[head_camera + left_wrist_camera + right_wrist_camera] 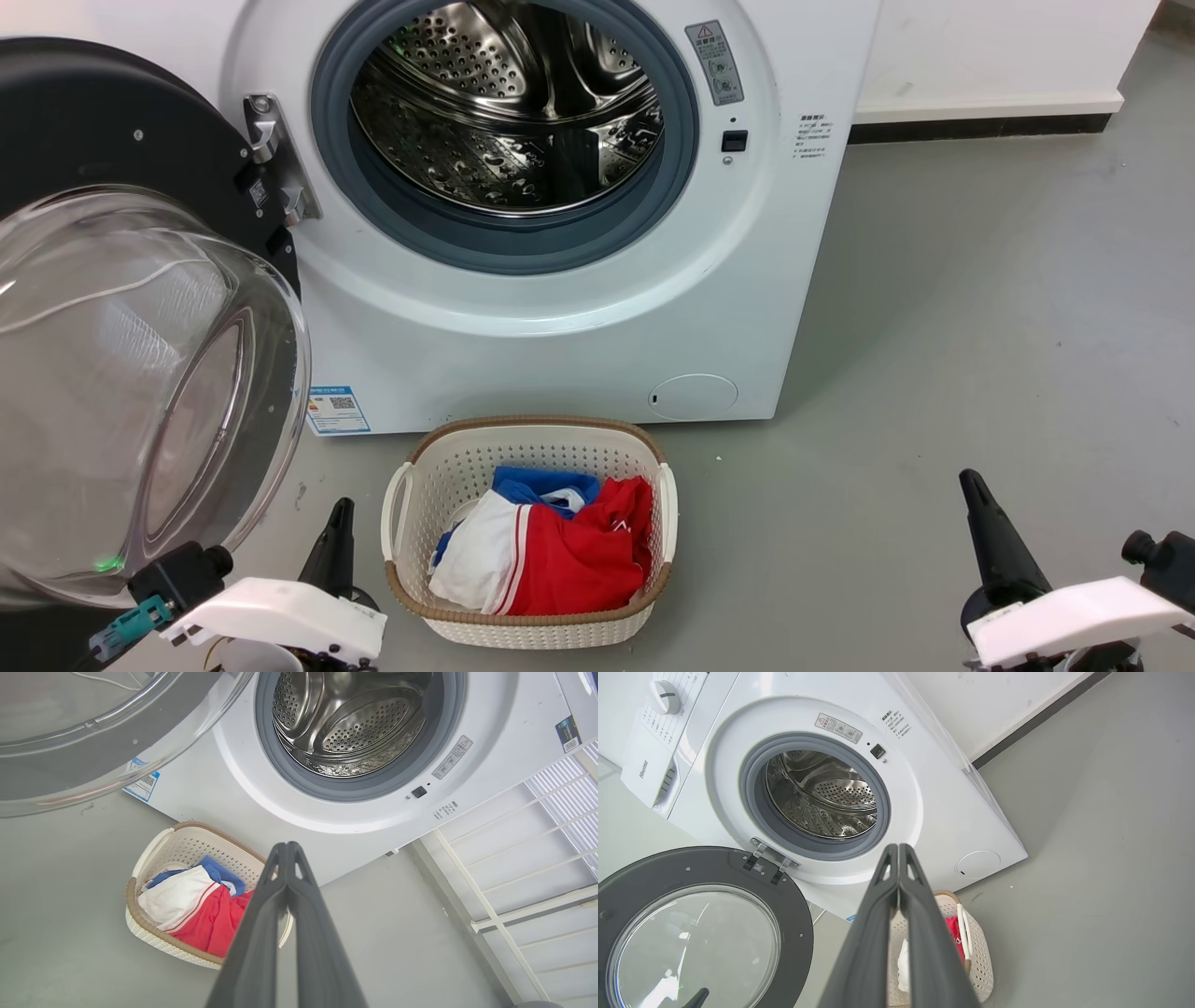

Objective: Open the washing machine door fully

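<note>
fingers (pixel 254 942) closed; washing machine door (pixel 691 868) wide open.

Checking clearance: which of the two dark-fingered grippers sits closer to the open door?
The left gripper, low beside the clear glass bowl of the large round black washing machine door; the right gripper sits beyond the white laundry basket, well apart.

Grey floor (pixel 980 327), white wall (pixel 990 47), dark skirting (pixel 980 127)
</note>
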Available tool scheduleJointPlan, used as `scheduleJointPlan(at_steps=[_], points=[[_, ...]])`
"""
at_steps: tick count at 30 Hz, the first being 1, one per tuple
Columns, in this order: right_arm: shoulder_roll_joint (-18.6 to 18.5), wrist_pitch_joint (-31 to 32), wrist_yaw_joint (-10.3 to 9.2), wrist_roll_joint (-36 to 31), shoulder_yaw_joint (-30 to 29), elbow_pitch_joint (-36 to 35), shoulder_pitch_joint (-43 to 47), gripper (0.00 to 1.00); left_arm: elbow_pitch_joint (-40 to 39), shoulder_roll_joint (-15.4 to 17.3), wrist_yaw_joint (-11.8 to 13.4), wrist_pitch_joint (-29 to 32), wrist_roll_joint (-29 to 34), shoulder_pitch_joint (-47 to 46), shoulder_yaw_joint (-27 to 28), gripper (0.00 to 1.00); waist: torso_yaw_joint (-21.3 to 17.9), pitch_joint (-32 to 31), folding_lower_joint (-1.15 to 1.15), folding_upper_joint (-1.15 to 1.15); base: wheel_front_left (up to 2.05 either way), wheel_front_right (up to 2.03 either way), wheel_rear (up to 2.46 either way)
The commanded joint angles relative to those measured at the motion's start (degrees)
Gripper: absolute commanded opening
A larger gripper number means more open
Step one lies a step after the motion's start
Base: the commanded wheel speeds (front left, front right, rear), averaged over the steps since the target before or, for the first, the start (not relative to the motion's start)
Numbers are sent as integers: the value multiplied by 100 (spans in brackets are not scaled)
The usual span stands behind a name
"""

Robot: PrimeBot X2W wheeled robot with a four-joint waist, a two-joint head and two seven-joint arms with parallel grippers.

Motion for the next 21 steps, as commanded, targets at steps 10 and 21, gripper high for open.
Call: scheduleJointPlan(at_steps=[10, 21], points=[[-53, 58, 0, 861, -45, 91, -274, 0, 19, -122, -226, 151, -653, -224, 273, 0, 16, 8, 0, 0, 0, 0, 0], [-59, 122, 0, 1616, -87, 235, -392, 0, 94, -266, -412, 304, -1239, -285, 493, 0, 34, 17, 0, 0, 0, 0, 0]])
